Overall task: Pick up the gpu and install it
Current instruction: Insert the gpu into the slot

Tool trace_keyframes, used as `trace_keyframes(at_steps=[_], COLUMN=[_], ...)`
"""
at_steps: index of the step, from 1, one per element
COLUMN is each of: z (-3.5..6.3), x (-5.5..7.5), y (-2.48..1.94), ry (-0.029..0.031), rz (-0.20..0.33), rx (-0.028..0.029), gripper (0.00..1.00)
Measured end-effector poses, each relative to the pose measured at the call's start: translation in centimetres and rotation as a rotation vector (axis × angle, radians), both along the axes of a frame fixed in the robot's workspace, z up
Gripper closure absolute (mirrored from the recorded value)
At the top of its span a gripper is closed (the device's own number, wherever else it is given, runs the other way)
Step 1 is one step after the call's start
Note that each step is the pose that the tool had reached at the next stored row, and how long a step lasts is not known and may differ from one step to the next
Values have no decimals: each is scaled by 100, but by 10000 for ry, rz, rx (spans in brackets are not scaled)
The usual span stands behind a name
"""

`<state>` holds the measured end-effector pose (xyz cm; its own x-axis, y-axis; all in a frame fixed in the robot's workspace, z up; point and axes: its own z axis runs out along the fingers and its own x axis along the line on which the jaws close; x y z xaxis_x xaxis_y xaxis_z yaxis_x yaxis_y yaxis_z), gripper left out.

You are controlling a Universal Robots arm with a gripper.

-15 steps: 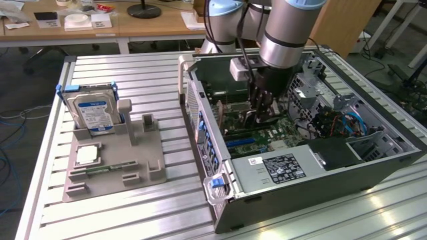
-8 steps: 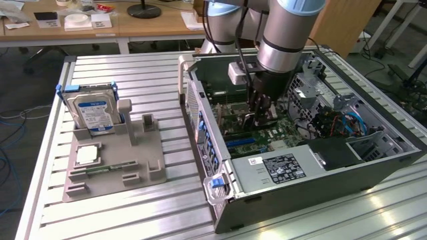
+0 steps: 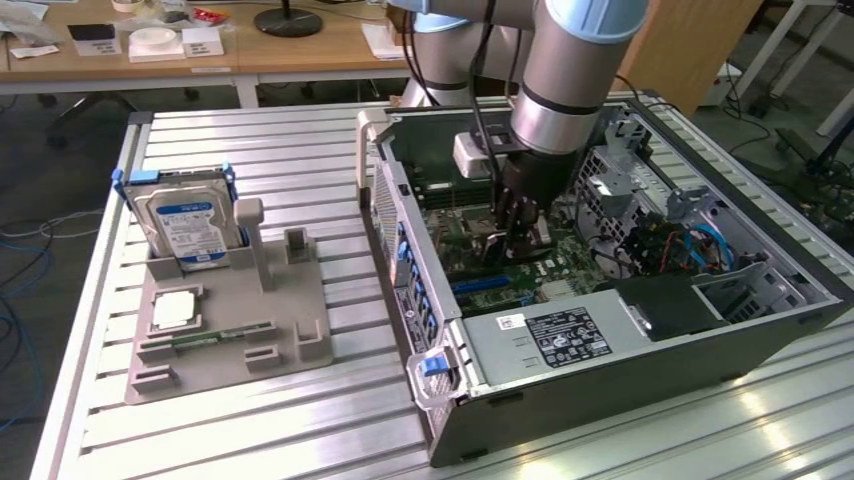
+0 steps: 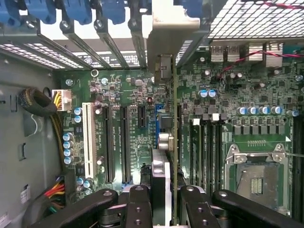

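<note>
The gpu [image 4: 164,156] stands on edge inside the open computer case [image 3: 747,345], seen edge-on in the wrist view as a thin card, its silver metal end bracket [image 4: 168,40] toward the rear slot wall and its lower edge over the blue slot [image 4: 157,121] of the motherboard [image 4: 133,95]. The pincer [image 4: 166,204] pinches the card's top edge between its black fingers [image 4: 137,204]; in the exterior view the pincer [image 3: 521,235] reaches straight down into the case from the grey arm [image 3: 574,70].

Room around the card is tight: long black expansion slots [image 4: 116,142] and a white slot [image 4: 87,137] run parallel on one side, the memory slots [image 4: 204,147] and the bare processor socket [image 4: 259,178] with its steel frame on the other. Blue retention clips [image 4: 78,9] line the rear wall above perforated metal.

The case lies on its side near the worktop's [image 3: 267,150] far edge at the exterior view's right, with the grey power supply [image 3: 561,335] at its near end. Well apart, toward the exterior view's left edge, a grey moulded holder [image 3: 234,330] carries an upright silver hard drive [image 3: 187,225] with a blue-white label, a flat processor [image 3: 176,310] and a narrow green memory stick [image 3: 214,338]. The worktop is ribbed aluminium, with open slats between holder and case.
</note>
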<state>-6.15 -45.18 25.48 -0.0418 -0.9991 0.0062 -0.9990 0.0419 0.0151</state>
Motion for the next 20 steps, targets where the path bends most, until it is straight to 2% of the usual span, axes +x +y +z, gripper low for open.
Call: trace_keyframes(at_steps=[8, 17, 19, 20], z=[-63, -96, -97, -97], x=[-16, -43, -44, -45], y=[-30, -33, -33, -33], ry=[8, 4, -15, -43], rz=[-1, 3, 13, 17], rx=[-9, -12, -12, -12], gripper=[72, 72, 72, 72])
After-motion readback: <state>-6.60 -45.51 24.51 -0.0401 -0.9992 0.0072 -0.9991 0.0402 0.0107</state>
